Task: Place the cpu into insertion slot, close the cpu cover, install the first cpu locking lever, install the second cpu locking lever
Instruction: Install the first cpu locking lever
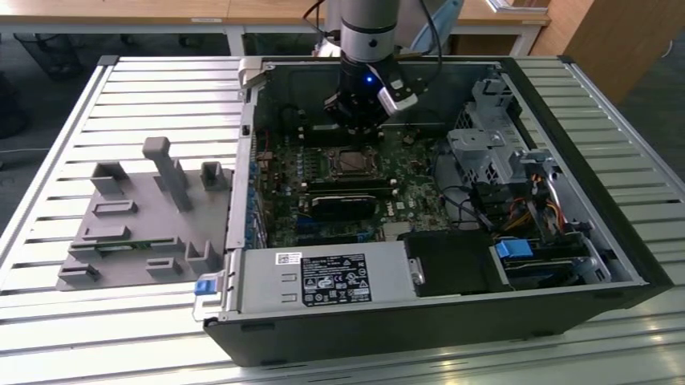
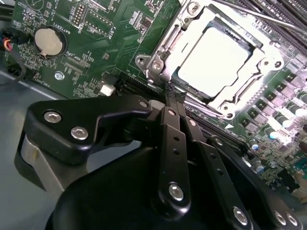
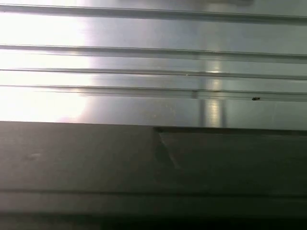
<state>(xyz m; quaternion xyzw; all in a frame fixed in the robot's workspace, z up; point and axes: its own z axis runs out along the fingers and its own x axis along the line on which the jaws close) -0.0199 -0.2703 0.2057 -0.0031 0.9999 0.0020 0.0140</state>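
The cpu [image 2: 218,55] already sits in the insertion slot [image 2: 160,64] at the middle of the green board with the cpu cover [image 2: 249,91] down around it, while the gripper [image 2: 168,96], fingers together and empty, hangs just beside the socket, levers seemingly left.

Computer case [image 1: 428,321]: lying open on the slatted table [image 1: 160,80]. Motherboard [image 1: 289,224] inside; insertion slot [image 1: 350,163] on it, cpu [image 2: 216,55] seated within (gripper [image 1: 358,127] just behind). Fixture block [image 1: 144,216] outside the case, toward the exterior view's left.
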